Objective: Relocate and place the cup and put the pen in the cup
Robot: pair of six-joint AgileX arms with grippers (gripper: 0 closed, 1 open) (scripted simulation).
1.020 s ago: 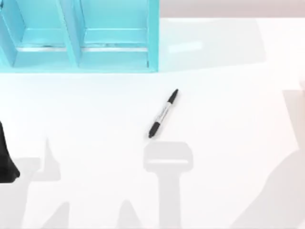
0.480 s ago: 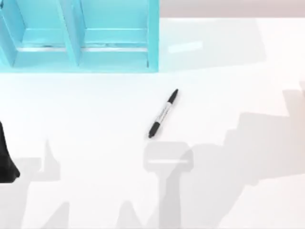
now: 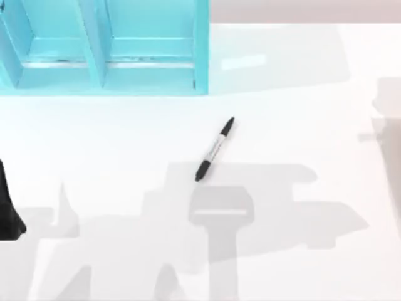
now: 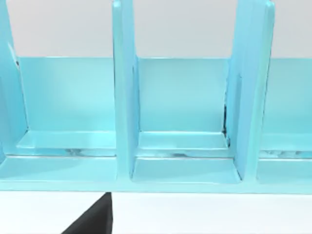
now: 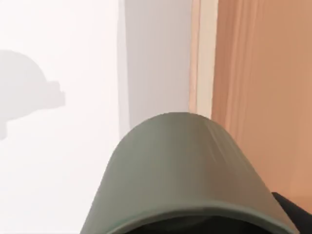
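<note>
- The white table point(image 3: 301, 125) carries a turquoise partitioned rack point(image 3: 106, 50) at its far left.
- The olive-green cylindrical cup point(image 5: 185, 170) sits right against the right wrist camera.
- The slim black-capped, white-barrelled pen point(image 3: 215, 149) lies flat mid-table, clear of the rack.
- The left arm point(image 3: 7, 207) is parked at the left edge.

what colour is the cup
The cup is a plain olive green, darker inside its rim. The right wrist view shows it best, close up.

The black-capped, white-barrelled pen point(image 3: 215, 149) lies diagonally mid-desk, while the olive-green cup point(image 5: 187, 170) looms close before the right wrist camera.
</note>
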